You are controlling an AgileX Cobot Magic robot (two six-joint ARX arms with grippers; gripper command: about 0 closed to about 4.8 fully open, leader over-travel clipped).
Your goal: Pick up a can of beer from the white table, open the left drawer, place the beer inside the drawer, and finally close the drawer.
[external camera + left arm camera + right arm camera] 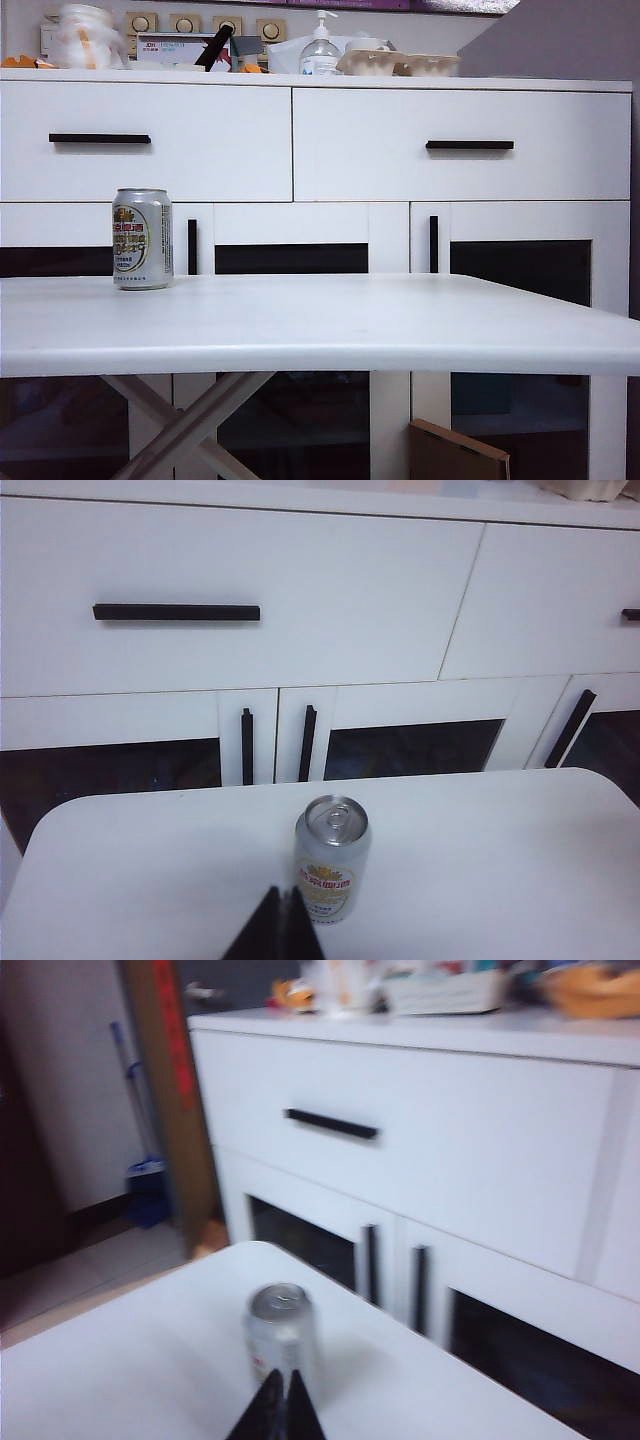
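Your beer can (142, 239) upright on white desk (400, 320). Left end effector (279, 925) and right end effector (280, 1408) both pinched closed, empty, away from can. Left drawer (145, 140) closed.

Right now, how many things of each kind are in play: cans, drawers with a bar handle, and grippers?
Can of beer: 1
Drawers with a black bar handle: 2, the left drawer and the right drawer
Grippers: 2, the left gripper and the right gripper, both shut
Total: 5

Silver can of beer (142, 239) with white-gold label, white table (330, 320), white left drawer (146, 142), black handle (99, 138)
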